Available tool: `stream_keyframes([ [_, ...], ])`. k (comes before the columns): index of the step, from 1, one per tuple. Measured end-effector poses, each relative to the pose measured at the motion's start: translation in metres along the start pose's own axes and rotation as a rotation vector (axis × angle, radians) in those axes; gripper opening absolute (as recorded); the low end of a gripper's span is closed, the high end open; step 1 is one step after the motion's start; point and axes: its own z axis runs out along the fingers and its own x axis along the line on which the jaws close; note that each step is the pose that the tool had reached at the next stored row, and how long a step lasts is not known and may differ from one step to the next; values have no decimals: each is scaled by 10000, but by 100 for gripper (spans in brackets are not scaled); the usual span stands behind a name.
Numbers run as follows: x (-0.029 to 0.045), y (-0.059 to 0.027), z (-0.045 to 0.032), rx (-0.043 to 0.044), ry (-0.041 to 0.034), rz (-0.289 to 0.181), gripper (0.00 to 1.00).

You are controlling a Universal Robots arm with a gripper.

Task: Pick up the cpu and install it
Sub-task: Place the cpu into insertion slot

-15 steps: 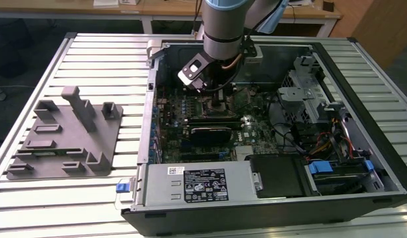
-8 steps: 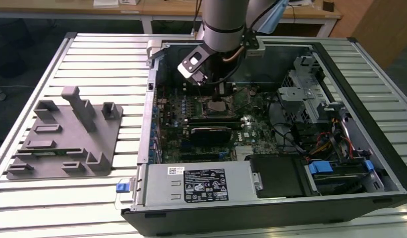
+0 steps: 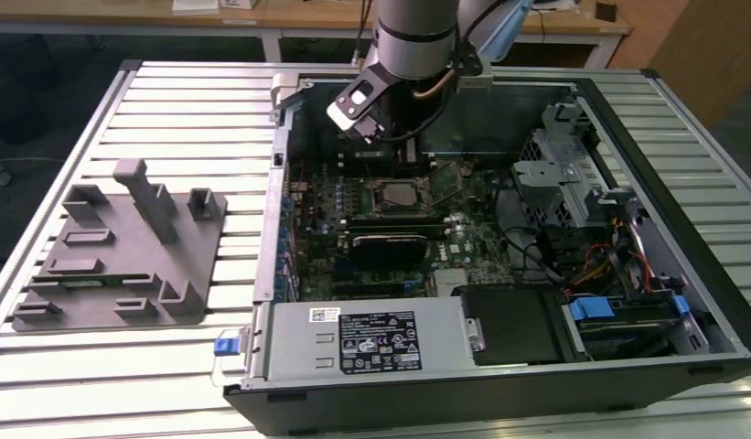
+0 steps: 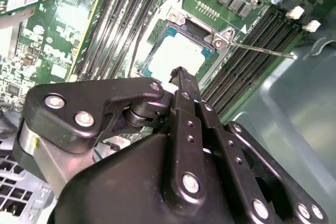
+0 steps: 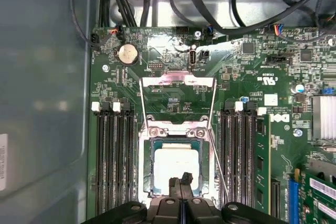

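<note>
The cpu, a square chip with a pale silver top, lies flat inside the metal-framed socket on the green motherboard. The socket's load plate is swung open and lies flat beyond it. A thin lever rod stands free beside the frame. My gripper hovers just above the chip's near edge, its two black fingertips pressed together with nothing between them. In the exterior view the gripper hangs inside the open computer case, above the socket.
Memory slots flank the socket, with one module installed. A black block, power supply, drive cage and cables crowd the case. A grey fixture tray lies on the slatted table at the exterior view's left.
</note>
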Motion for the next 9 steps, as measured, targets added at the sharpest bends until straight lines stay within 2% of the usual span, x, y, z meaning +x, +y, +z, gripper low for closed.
stream_keyframes([
  [5,5,4,-103,-6,2,0,11],
  [9,6,5,-148,-8,1,0,11],
])
